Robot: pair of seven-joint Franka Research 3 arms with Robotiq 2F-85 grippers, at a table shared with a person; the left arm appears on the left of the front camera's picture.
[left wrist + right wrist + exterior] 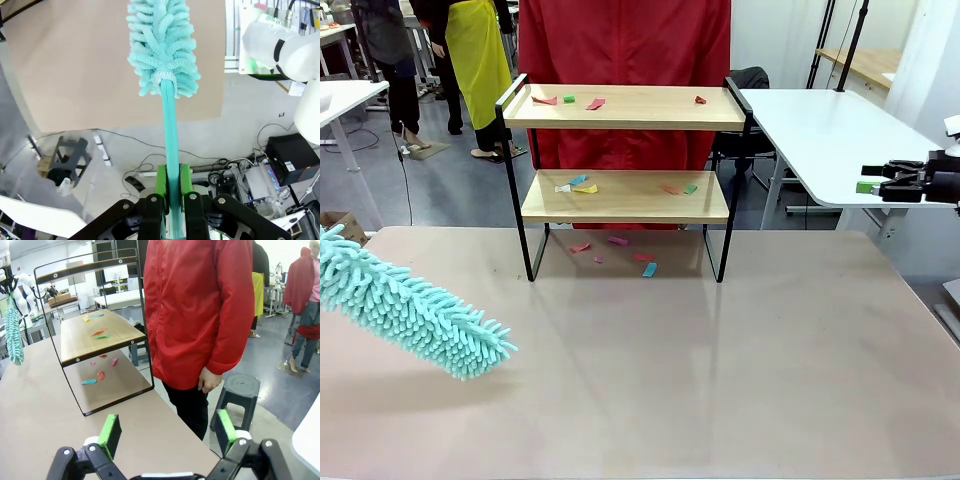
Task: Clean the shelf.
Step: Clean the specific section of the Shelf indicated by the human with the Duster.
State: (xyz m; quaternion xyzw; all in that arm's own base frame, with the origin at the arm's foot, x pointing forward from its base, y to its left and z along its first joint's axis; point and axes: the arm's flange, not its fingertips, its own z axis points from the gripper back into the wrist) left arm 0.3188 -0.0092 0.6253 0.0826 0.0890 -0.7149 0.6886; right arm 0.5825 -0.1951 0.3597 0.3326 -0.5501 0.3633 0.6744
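Looking along my left claw [172,175], I see it clenched on the teal handle [170,125] of a fluffy duster [162,45], with a green pad pressed to each side of the stick. My right claw [168,432] is released, its jaws wide apart with nothing between them. It sits out to the right of the shelf [640,108], well apart from it.

The duster's head hovers over the near left part of the bench [720,380]. Its long axis slants in from the left edge, and the tip points right and toward the near side. The shelf stands at the far middle of the bench, so from the duster tip it lies farther off and to the right, not yet close. Its two boards run left to right.

Coloured paper scraps [595,103] lie on the top board, on the lower board and on the bench under the rack. I judge the left arm to be the working one, since it has the tool and is nearer the shelf's left end. The head has to rise and travel far and right to come in over a board between the side rails. A person in a red jacket [620,40] stands just behind the shelf.

I can read no brand, label or writing anywhere.
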